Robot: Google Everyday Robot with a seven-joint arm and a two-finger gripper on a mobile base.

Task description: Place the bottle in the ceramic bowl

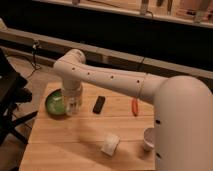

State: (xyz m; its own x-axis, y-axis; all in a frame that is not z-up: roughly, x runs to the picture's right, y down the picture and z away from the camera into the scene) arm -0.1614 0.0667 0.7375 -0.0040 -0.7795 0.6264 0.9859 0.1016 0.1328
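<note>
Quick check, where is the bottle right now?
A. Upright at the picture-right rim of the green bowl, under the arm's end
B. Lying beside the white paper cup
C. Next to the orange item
A: the bottle stands upright against the picture-right rim of the ceramic bowl, directly below the gripper at the arm's end, far from the paper cup and the orange item.
</note>
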